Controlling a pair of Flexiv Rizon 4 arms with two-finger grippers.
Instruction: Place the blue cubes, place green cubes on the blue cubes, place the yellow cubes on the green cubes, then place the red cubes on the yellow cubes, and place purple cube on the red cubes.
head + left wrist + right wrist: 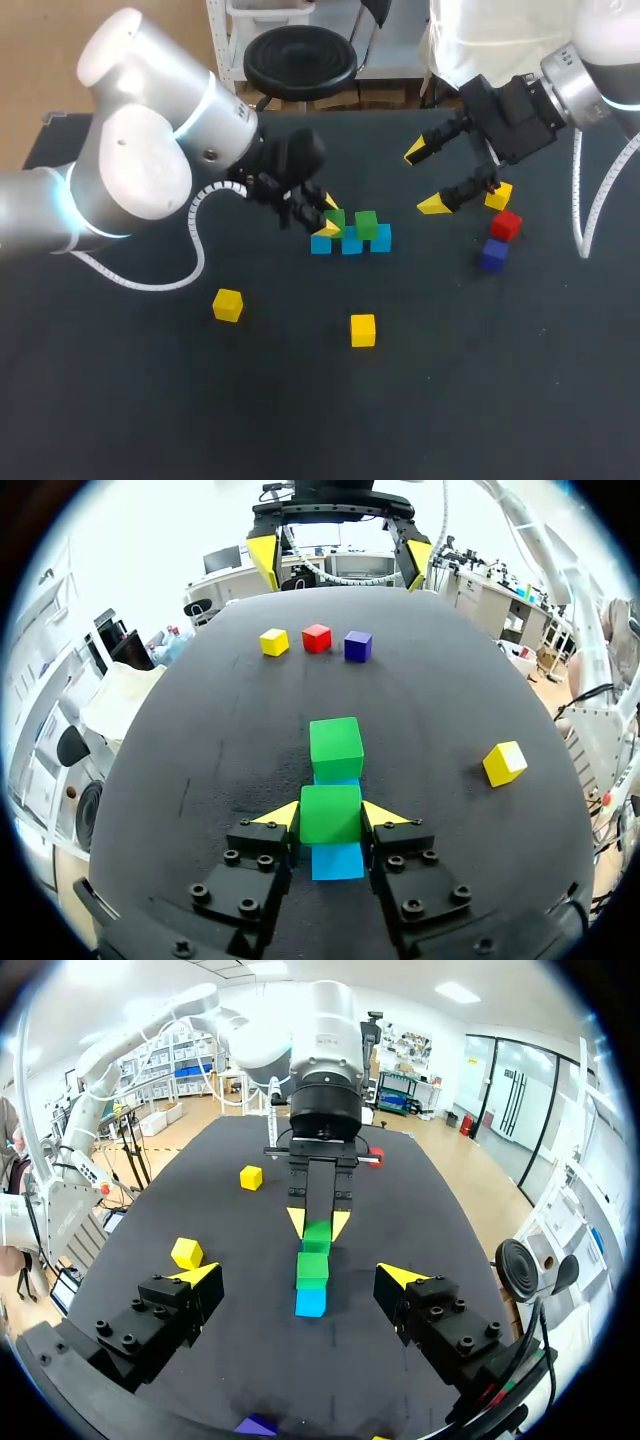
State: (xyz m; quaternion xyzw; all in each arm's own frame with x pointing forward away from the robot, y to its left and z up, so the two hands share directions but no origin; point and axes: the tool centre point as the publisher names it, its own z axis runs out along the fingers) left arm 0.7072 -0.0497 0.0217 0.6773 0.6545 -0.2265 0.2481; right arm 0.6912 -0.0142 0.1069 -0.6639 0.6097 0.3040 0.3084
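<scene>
Three blue cubes stand in a row mid-table (351,243). A green cube (366,224) sits across the middle and right-end ones. My left gripper (328,216) is shut on a second green cube (335,220) over the gap between the left-end and middle blue cubes. In the left wrist view that green cube (330,813) fills the gap between the yellow fingertips (279,814), with blue (336,861) beneath it. My right gripper (424,178) hangs open and holds nothing, to the right of the row. Two yellow cubes (227,304) (363,329) lie nearer the front.
At the right, under my right arm, lie a yellow cube (498,195), a red cube (506,225) and a purple cube (494,254) close together. The left wrist view shows them beyond the row, with the red cube (316,637) in the middle.
</scene>
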